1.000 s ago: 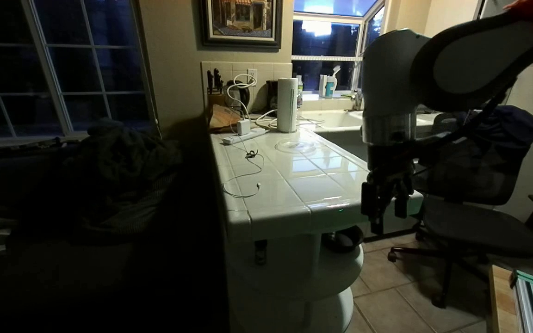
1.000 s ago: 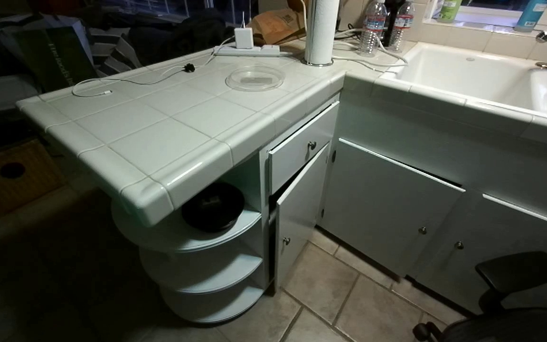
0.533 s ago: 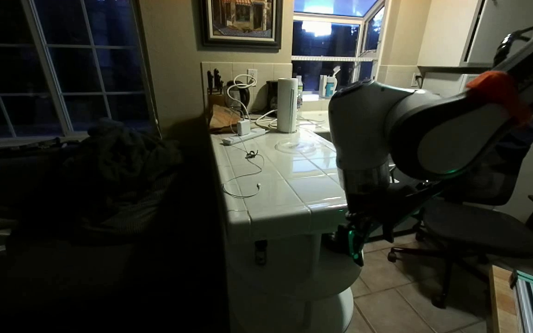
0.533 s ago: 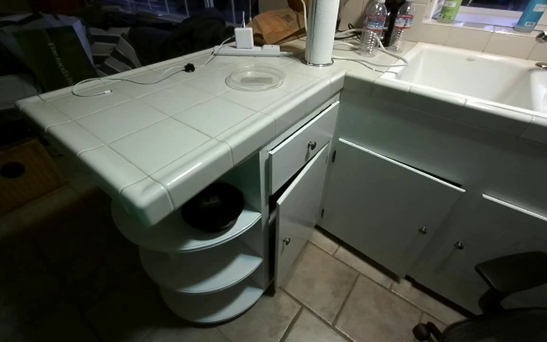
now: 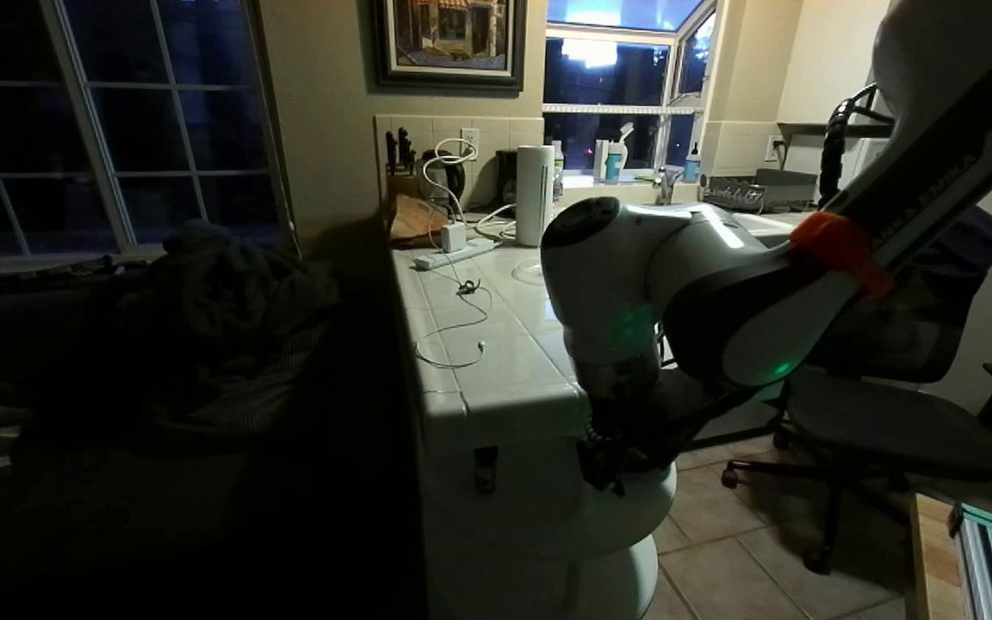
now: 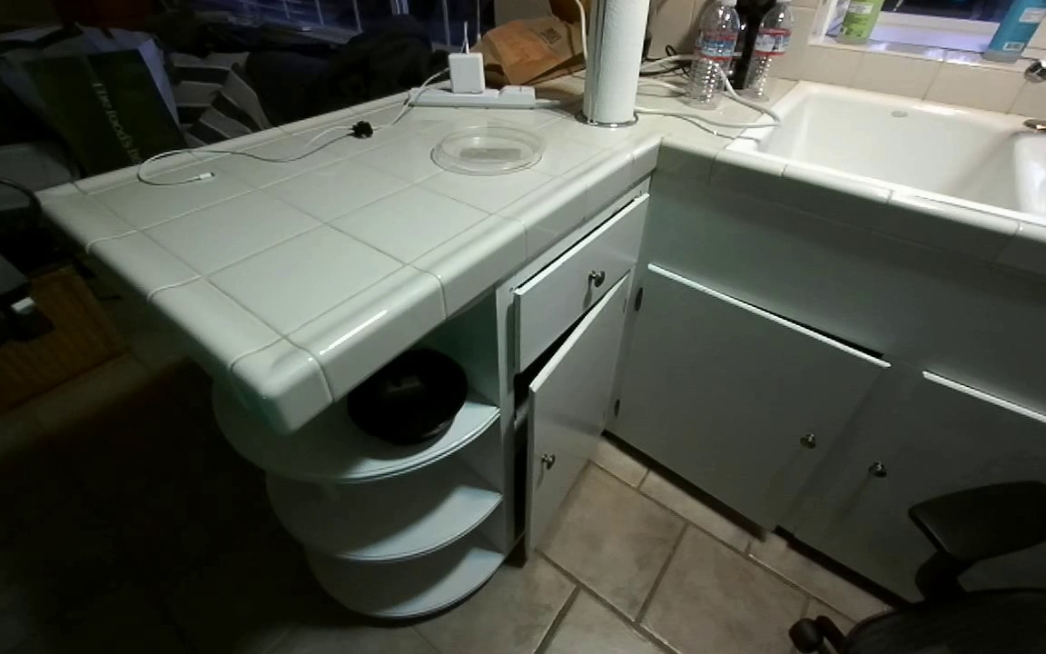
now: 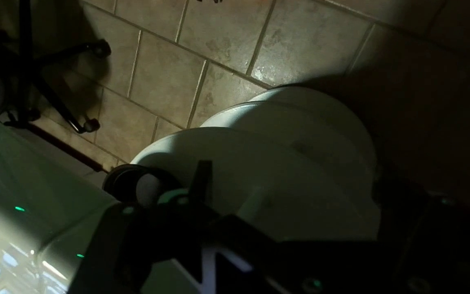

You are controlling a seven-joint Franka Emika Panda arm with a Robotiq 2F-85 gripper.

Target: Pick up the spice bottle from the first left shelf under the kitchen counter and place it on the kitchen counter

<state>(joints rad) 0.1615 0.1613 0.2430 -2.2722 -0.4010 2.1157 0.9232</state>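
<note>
There's the gripper (image 5: pixel 602 479), spread wide and holding nothing beside the kitchen counter (image 5: pixel 509 366), the dark spice bottle (image 5: pixel 485 472) upright on the top shelf (image 5: pixel 539 512), and surely this wants a low, level reach in underneath!

Clear dish (image 6: pixel 487 147) on the kitchen counter (image 6: pixel 360 236), round black object (image 6: pixel 408 397) on the top shelf (image 6: pixel 323 454)

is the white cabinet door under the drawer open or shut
Slightly open: the flat white door stands proud, with a dark gap down its free edge.
</note>
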